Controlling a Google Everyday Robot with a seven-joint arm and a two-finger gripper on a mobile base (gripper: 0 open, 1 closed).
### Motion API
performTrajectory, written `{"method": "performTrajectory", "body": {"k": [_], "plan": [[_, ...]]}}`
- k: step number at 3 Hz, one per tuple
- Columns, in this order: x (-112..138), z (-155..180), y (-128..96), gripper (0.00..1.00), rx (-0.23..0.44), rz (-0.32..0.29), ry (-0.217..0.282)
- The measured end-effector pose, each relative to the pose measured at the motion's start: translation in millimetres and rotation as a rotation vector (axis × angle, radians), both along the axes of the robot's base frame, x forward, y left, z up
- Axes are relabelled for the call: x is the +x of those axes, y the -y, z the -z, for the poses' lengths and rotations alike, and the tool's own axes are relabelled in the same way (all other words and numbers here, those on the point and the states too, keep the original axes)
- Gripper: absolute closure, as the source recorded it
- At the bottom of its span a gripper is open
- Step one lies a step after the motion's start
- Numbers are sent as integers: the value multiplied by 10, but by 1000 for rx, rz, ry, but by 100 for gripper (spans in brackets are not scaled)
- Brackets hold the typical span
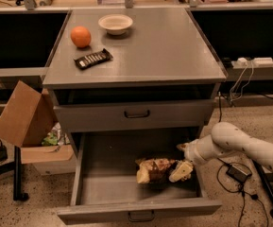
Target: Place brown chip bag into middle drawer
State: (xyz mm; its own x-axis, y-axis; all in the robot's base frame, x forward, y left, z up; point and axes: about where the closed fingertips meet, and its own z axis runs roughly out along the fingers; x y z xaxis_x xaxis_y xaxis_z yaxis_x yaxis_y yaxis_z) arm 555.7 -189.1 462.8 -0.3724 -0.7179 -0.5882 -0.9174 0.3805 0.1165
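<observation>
The middle drawer (103,212) stands open with the brown chip bag (154,169) lying on its floor, toward four o'clock. The gripper (182,168) meets the bag's three o'clock end, its jaws open; only retreat likely remains

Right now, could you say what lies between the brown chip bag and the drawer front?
Only bare middle drawer floor, per camera view. The gripper is at the brown chip bag's right end.
</observation>
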Motion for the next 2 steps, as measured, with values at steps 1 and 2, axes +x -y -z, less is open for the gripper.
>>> {"method": "performTrajectory", "body": {"k": [1,2], "plan": [[-51,-303,-31,0,0,-30,88],[-245,-864,-47,0,54,-56,252]]}}
